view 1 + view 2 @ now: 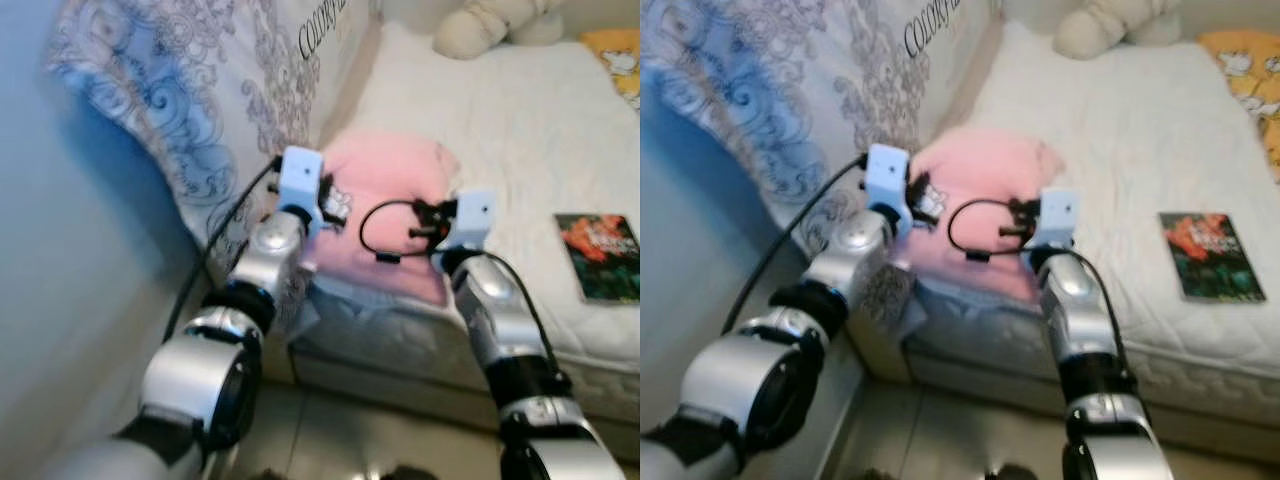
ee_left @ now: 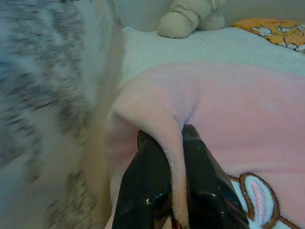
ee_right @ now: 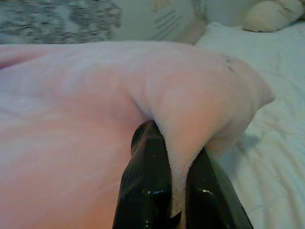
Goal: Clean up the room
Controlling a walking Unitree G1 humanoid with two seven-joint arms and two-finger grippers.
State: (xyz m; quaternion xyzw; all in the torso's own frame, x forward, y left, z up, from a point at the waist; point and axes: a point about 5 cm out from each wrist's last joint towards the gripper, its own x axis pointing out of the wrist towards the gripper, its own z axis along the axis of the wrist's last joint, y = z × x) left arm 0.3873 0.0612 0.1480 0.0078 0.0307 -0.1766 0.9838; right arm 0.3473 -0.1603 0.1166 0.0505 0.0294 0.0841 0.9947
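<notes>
Left hand [image 2: 174, 191], right hand [image 3: 178, 191] each pinch pink blanket [image 1: 390, 200]; wrist views reveal folds.

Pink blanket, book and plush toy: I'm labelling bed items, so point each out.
pink blanket [image 1: 385, 190], left eye view, upper middle.
book [image 1: 598, 255], left eye view, cover centre.
plush toy [image 1: 480, 28], left eye view, body.

The white quilted mattress [image 1: 500, 130] lies open between the soft pink fleece blanket [image 1: 385, 185] and the dark-covered book [image 1: 598, 255], giving a gripper free passage there. On the left, the grey-patterned upright cushion [image 1: 200, 100] crowds close beside the blanket. At the far end, a cream plush toy [image 1: 480, 25] and a yellow printed pillow [image 1: 618, 55] bound the open stretch.
</notes>
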